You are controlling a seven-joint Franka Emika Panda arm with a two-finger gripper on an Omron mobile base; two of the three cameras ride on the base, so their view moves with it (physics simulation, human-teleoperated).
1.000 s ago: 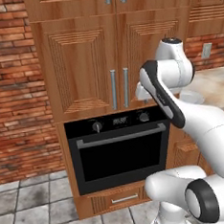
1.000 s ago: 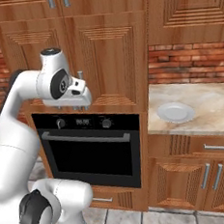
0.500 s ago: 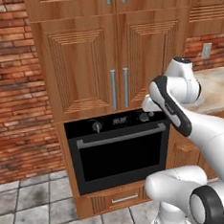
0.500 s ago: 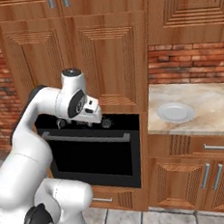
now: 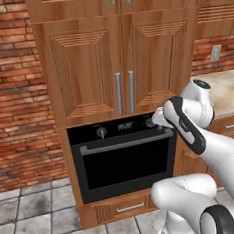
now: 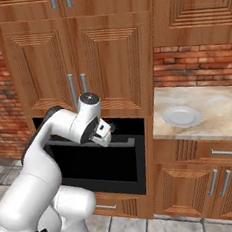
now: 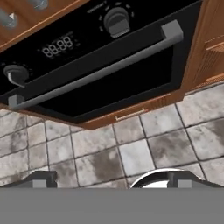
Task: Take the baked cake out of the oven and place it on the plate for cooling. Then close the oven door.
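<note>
Oven door shut; open claw near its bar handle. Next: grip handle, pull down.

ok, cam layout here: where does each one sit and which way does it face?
Left base view: behind the arm's left, facing the shut oven door; arm at lower right.
Right base view: behind its right, same oven, plus the plate on the counter; arm at lower left.
Hand view: on the hand, angled down at the door handle and floor tiles.
All three share the oven front.
</note>
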